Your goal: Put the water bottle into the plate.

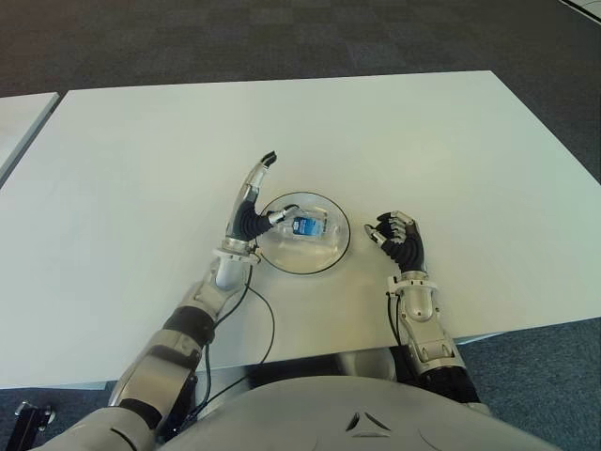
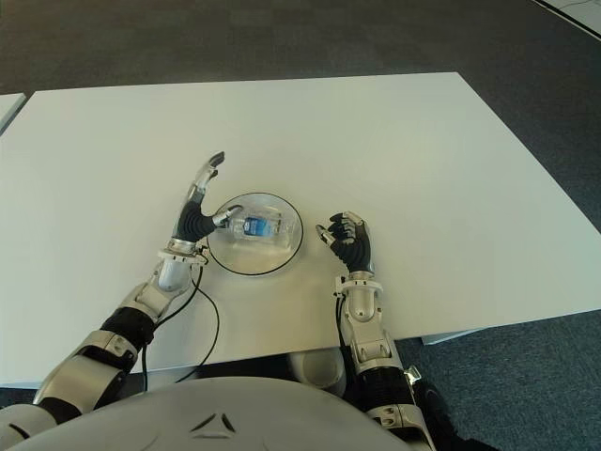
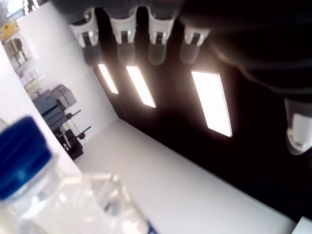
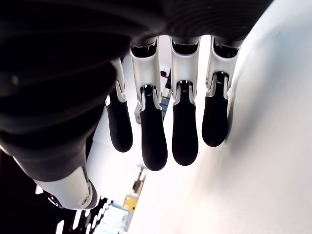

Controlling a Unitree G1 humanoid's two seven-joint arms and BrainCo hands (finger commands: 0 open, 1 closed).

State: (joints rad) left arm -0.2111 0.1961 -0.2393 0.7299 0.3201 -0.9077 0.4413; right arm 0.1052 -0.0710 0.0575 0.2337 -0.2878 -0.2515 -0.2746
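The water bottle lies on its side inside the clear plate, which sits on the white bench just in front of the robot; its blue label faces up, and its cap end points toward the left hand. That hand stands at the plate's left rim with its fingers stretched out and raised off the bench, holding nothing; whether its thumb touches the bottle's cap is hard to tell from the eye views. In the left wrist view the blue cap and the clear shoulder of the bottle show close up and blurred, cut off by the picture's edge, while the extended fingers are mostly dark against the ceiling lights. The right hand shows just beside the plate on its right, fingers curled loosely and empty; the right wrist view shows four dark fingertips hanging down with nothing between them. A black cable runs over the bench edge beside the left forearm.
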